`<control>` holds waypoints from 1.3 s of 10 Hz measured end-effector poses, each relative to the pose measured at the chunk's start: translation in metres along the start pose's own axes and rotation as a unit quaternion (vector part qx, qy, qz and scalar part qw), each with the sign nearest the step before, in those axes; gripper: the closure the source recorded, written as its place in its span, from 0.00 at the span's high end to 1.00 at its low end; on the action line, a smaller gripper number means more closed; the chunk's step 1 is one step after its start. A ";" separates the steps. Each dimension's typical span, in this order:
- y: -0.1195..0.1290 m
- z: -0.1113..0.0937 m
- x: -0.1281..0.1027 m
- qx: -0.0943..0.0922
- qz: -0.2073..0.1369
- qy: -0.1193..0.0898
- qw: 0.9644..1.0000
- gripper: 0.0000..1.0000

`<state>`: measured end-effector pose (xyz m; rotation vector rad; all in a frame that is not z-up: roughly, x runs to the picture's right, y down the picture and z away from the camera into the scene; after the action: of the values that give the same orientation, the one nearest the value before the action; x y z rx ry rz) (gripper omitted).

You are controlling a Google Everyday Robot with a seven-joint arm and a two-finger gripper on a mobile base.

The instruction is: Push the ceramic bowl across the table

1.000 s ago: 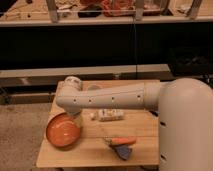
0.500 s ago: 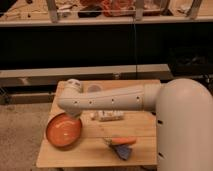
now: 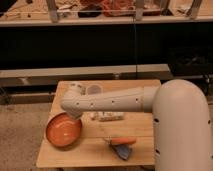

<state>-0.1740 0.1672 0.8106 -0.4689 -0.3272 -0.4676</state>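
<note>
Gripper: nearly closed, 2 fingers slightly apart, tucked out of sight beneath the rounded end of the arm (image 3: 75,102), low over the far right rim of the ceramic bowl (image 3: 64,131). Cannot tell whether touching that rim or merely just beside it, nor whether anything is caught between the fingers.

Ceramic bowl: orange-red, wide and shallow, darker around the rim, upright, sitting on the left part of the table (image 3: 100,152), with its left side right at the table's left edge. Nothing visible inside it.

Arm: 1 pale cream tube with a row of small dark dots, reaching leftward across the middle of the table from the big rounded robot body (image 3: 182,125) at the right.

Behind the arm, near the table's far edge: 1 small translucent white cup (image 3: 93,90), upright, well apart from the bowl. Just under the arm, mid-table: a small pale packet (image 3: 106,116), lying flat. Nearer the front edge, right of the bowl and apart from it: an orange-handled tool (image 3: 122,141) with a grey-blue head, lying flat.

Beyond the table: a dark low shelf (image 3: 100,72), then a cluttered counter at the top. Below: speckled floor (image 3: 20,130).
</note>
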 end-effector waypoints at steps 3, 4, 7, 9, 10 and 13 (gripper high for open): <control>0.001 0.011 0.002 0.000 0.001 -0.007 1.000 0.04; 0.002 0.013 0.002 0.000 0.002 -0.010 1.000 0.04; 0.007 0.021 0.005 0.001 0.003 -0.017 1.000 0.04; 0.012 0.021 0.003 0.002 0.002 -0.022 1.000 0.04; 0.016 0.022 0.002 0.001 0.001 -0.025 1.000 0.04; 0.020 0.025 0.003 0.002 0.000 -0.031 1.000 0.04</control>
<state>-0.1667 0.1949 0.8261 -0.4810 -0.3886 -0.4530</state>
